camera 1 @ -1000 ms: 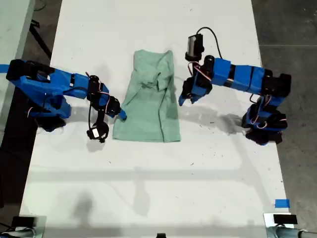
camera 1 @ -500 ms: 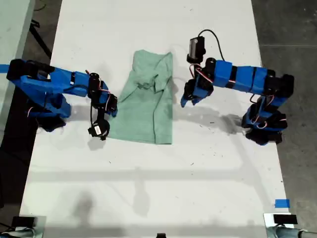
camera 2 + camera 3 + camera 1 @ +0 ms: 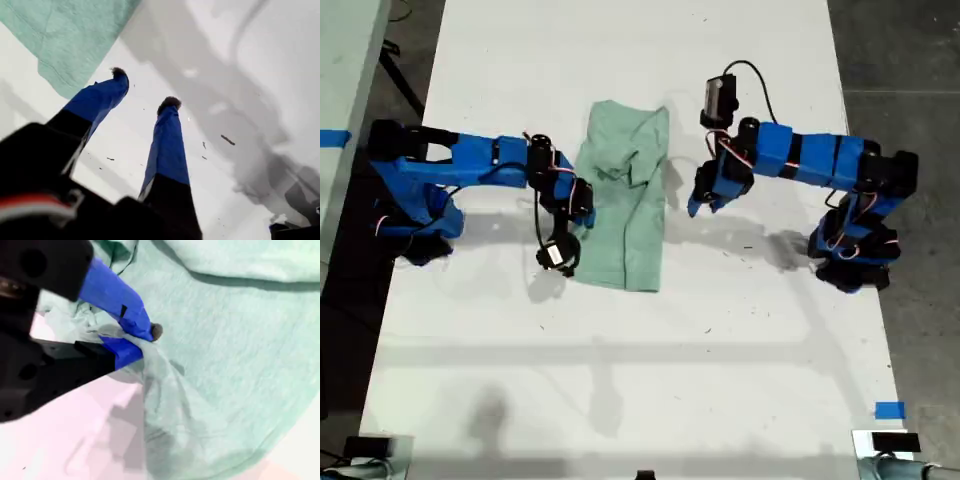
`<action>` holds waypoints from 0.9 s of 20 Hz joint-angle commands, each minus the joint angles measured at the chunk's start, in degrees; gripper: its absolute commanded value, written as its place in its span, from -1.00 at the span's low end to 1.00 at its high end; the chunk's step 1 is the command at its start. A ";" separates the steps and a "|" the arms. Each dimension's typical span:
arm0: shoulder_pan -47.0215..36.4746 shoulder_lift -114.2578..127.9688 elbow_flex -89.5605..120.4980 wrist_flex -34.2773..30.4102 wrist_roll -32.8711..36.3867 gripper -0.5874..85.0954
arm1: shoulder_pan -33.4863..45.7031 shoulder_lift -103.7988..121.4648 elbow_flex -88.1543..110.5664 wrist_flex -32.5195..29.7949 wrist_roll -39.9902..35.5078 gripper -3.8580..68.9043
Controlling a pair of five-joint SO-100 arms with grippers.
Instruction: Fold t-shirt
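My second pincer (image 3: 142, 342) pinches the t-shirt's (image 3: 625, 200) edge, long axis running up the table (image 3: 620, 380); my first pincer (image 3: 145, 90) (spread, empty) hangs beside the opposite edge.

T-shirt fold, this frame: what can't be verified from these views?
- Exterior view: my second gripper and its arm cover the t-shirt edge they pinch.
- Second wrist view: the cloth layers under the fold are hidden.
- First wrist view: my first gripper shows only a t-shirt corner; the rest is cut off.
- White tag: not visible.
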 commanded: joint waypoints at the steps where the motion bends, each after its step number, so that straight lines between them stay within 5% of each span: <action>1: 2.72 -7.29 -12.57 0.97 0.00 -0.99 | -0.09 4.57 -0.26 -1.67 0.26 -0.42; 5: 3.69 -22.94 -29.09 2.29 0.53 -0.95 | -0.53 4.57 0.00 -2.11 0.35 -0.42; 7: 3.34 -26.02 -34.63 5.45 0.70 -0.55 | -0.97 4.57 0.26 -2.20 0.70 -0.42; 9: 2.02 -23.64 -34.63 8.09 0.70 -0.41 | -1.32 4.75 0.88 -2.64 0.97 -0.43; 18: -1.67 6.24 -26.37 31.64 5.01 -0.41 | -2.02 12.13 2.99 -0.09 0.35 -0.43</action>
